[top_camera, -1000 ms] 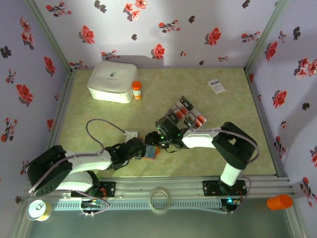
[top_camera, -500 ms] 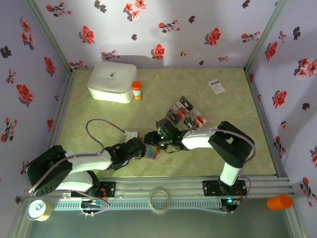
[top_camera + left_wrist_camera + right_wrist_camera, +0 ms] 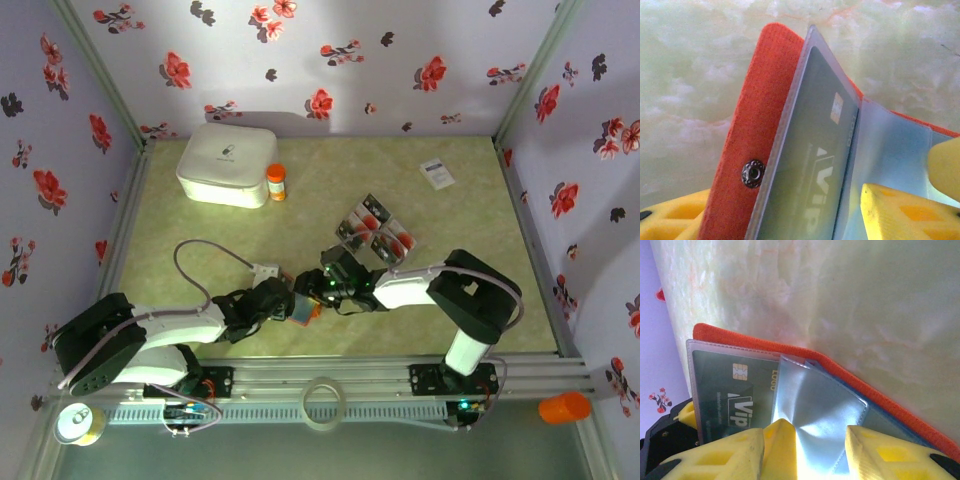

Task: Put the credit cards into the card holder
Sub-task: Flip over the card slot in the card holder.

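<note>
Top external view: one card holder (image 3: 306, 311) sits near 6 o'clock on the surface (image 3: 200, 240), with about five loose credit cards (image 3: 377, 232) overlapping at its 1 o'clock. One pocketed card (image 3: 815, 165) runs 7 to 1 o'clock, chip toward 1. Clamping the orange cover (image 3: 747, 130) is the left hand (image 3: 785, 220); the right hand (image 3: 807, 445), half-open, straddles the clear pocket (image 3: 815, 400), grip uncertain.

You're looking at a lab robot cell: floral-papered panels (image 3: 450, 40) are boxing in a green marbled tabletop (image 3: 470, 230) on the left, right and far sides, and an aluminium rail (image 3: 330, 372) is carrying both arm bases (image 3: 455, 380) along the near edge.
</note>
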